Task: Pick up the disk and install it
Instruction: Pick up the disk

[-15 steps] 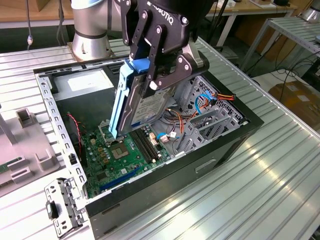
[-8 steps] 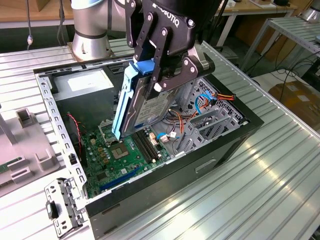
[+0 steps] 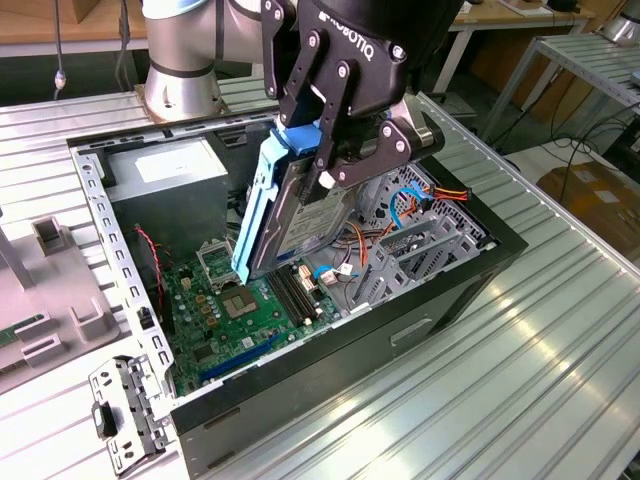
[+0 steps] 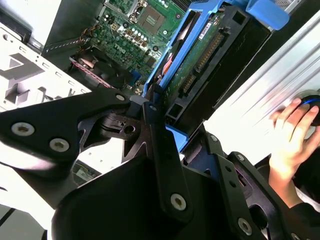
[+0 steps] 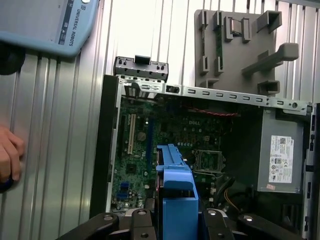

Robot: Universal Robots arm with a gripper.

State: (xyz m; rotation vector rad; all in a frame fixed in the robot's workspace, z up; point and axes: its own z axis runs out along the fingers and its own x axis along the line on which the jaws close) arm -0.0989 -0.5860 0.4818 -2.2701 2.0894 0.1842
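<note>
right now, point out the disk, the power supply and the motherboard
disk (image 3: 253, 215), exterior view, on its blue carrier rail
power supply (image 5: 281, 159), first wrist view, on its white sticker
motherboard (image 3: 215, 325), exterior view, on bare green board

White lettering crosses the black body of the hand (image 3: 355, 165). Printed labels, fine print unreadable, sit on the disk (image 3: 303, 218) and the grey power supply (image 5: 287, 150). Lettering marks the motherboard (image 5: 145, 150) and a pale blue casing (image 5: 47, 22).

Disk (image 3: 300, 222) — silver HDD w/ blue carrier, tilted near upright, held over open PC case (image 3: 420, 300)
</note>
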